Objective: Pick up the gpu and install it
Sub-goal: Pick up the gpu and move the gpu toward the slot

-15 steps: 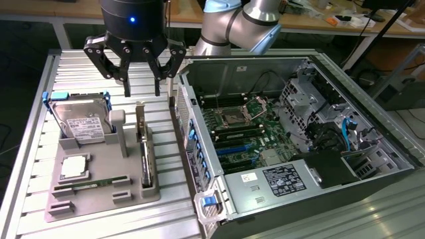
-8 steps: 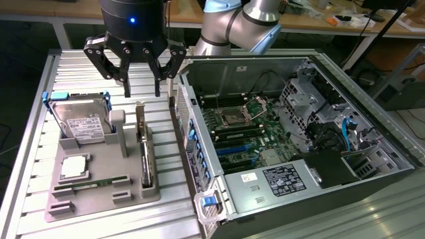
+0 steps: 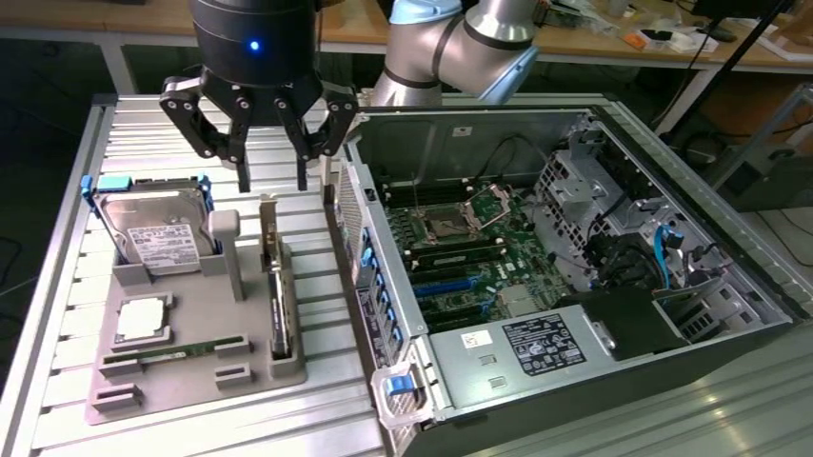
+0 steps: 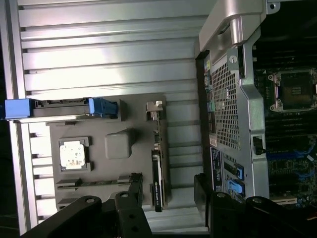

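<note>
The gpu (image 3: 281, 303) is a thin dark card standing on edge in a slot at the right side of the grey holder (image 3: 249, 373), its silver bracket end pointing away from the front. My gripper (image 3: 273, 179) hangs open a little above the bracket end, fingers spread with nothing between them. In the wrist view the gpu (image 4: 157, 174) lies ahead of the gripper (image 4: 168, 191), between the two dark fingers (image 4: 134, 187). The open computer case (image 3: 381, 286) with its green motherboard (image 3: 473, 249) stands just to the exterior view's right of the holder.
In the same holder sit a silver hard drive (image 3: 155, 234) in blue rails, a processor chip (image 3: 139, 320) and a green memory stick (image 3: 175, 351). All stand on a ribbed metal table (image 3: 128, 124). The case wall (image 4: 230, 104) rises close beside the gpu slot.
</note>
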You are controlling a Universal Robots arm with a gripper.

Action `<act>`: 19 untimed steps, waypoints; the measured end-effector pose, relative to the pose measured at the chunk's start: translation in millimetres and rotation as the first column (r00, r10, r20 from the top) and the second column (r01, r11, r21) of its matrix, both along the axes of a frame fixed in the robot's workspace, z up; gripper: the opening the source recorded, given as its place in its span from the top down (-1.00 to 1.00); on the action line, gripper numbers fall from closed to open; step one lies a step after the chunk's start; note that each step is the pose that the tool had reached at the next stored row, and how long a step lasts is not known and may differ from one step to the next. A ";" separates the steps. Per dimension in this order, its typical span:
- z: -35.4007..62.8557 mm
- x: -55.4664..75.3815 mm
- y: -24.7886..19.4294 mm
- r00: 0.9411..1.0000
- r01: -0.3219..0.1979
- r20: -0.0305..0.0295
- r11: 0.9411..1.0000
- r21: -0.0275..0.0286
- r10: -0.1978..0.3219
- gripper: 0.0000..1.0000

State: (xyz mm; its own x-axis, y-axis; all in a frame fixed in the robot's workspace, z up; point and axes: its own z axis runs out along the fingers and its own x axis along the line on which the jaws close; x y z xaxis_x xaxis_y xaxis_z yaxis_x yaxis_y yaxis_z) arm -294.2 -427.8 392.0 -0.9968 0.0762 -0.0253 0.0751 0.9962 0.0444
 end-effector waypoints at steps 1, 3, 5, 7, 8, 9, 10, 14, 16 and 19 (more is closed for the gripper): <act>-0.1 0.0 -0.8 1.000 0.000 0.000 1.000 0.000 0.000 -0.08; -0.2 0.0 -1.1 1.000 0.000 0.000 1.000 0.000 0.000 -0.08; -0.1 0.0 -1.2 1.000 0.000 0.000 1.000 0.000 0.000 -0.08; -0.2 0.0 -1.3 1.000 0.000 0.000 1.000 0.000 0.000 -0.08; -0.2 0.0 -1.7 1.000 0.000 0.000 1.000 0.000 0.000 -0.08; -0.3 0.0 -2.0 1.000 0.000 0.000 1.000 0.000 0.000 -0.08; -0.4 0.0 -2.3 1.000 0.000 0.000 1.000 0.000 0.000 -0.08; -0.8 0.0 -4.8 1.000 0.000 0.000 1.000 0.000 0.000 -0.08; -1.3 0.0 -6.4 1.000 0.000 0.000 1.000 0.000 0.000 -0.08; -2.4 0.0 -8.5 1.000 0.000 0.000 1.000 0.000 0.000 -0.08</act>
